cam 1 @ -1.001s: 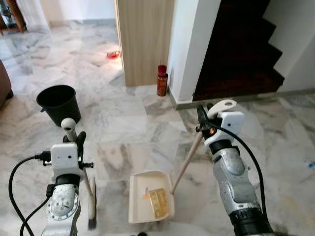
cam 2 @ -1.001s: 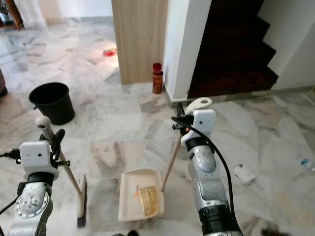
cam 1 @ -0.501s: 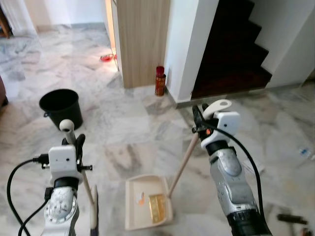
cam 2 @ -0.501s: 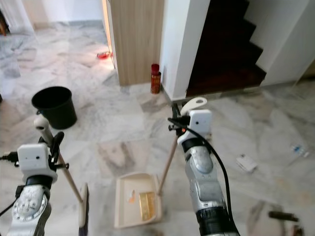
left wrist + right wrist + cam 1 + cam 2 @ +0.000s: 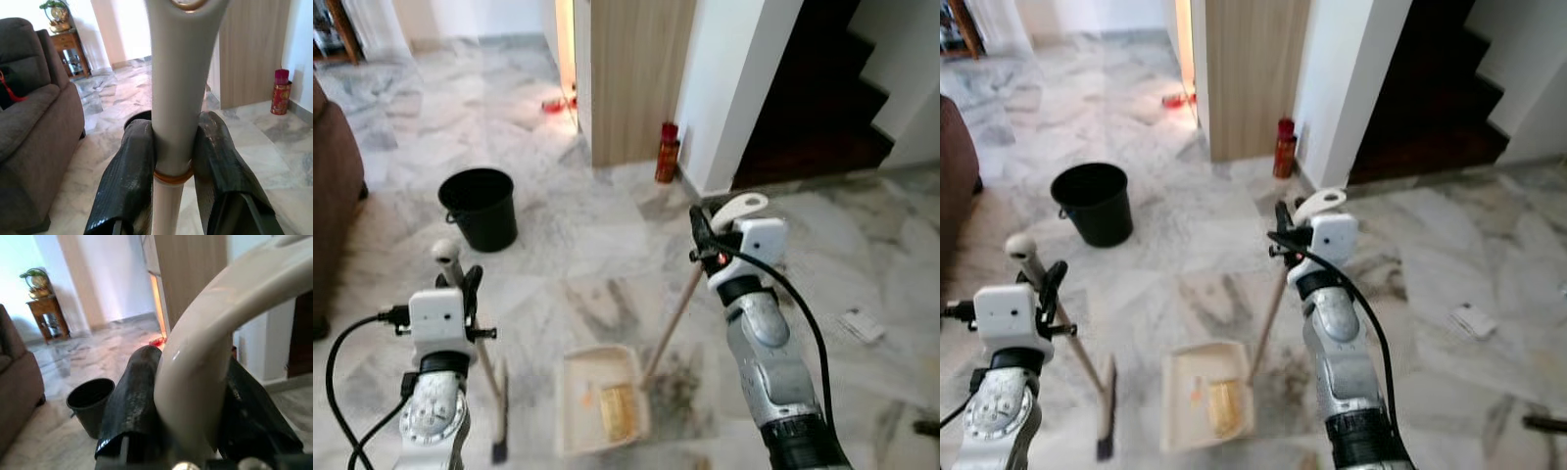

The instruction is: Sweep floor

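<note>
Grey-veined white marble floor [image 5: 558,235] runs through the room. A pale wood panel [image 5: 631,78] stands ahead, with a white pillar [image 5: 739,88] just beside it and dark stairs [image 5: 822,108] beyond the pillar. Warm light spills through the gap on the panel's other side. A brown sofa [image 5: 34,127] sits well apart from the panel, a small wooden side table [image 5: 73,51] behind it.

Glossy veined marble floor [image 5: 568,245]; smooth cream plastic dustpan [image 5: 599,397]; matt black plastic bucket [image 5: 481,206]
</note>
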